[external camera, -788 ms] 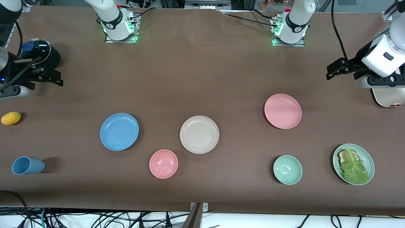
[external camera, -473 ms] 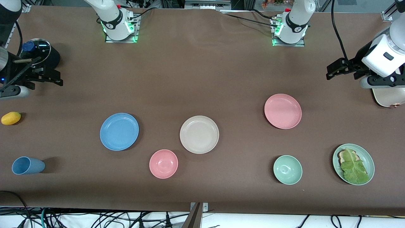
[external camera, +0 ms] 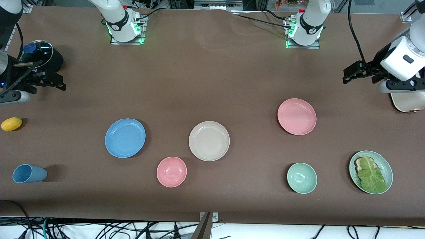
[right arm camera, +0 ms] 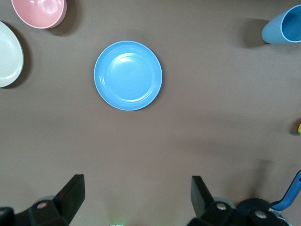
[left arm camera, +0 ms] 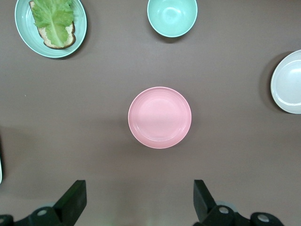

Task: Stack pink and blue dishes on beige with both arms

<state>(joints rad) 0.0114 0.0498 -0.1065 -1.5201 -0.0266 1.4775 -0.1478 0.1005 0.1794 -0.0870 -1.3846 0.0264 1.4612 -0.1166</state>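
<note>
Front view: nothing is stacked yet; the blue plate [external camera: 125, 137], beige plate [external camera: 209, 141] and pink plate [external camera: 297, 116] lie apart on the tabletop [external camera: 212, 83], beige between the others. Left wrist view: my left fingers [left arm camera: 75, 200] stand apart, empty, the pink plate [left arm camera: 160, 117] well ahead. Right wrist view: my right fingers [right arm camera: 73, 194] stand apart, empty, the blue plate [right arm camera: 128, 75] well ahead.

Front cam: high, across table [external camera: 212, 76] from arm bases, looking steeply down; whole tabletop in frame. Left wrist cam: well above table, straight down past own open fingers [left arm camera: 75, 200]; pink plate [left arm camera: 160, 117] mid-frame, beige plate [left arm camera: 288, 82] cut at edge. Right wrist cam: same height & aim, blue plate [right arm camera: 128, 75] mid-frame, beige plate again cut at edge. Shared: beige plate in all three; pink & blue plates each in front + one wrist view.
</note>
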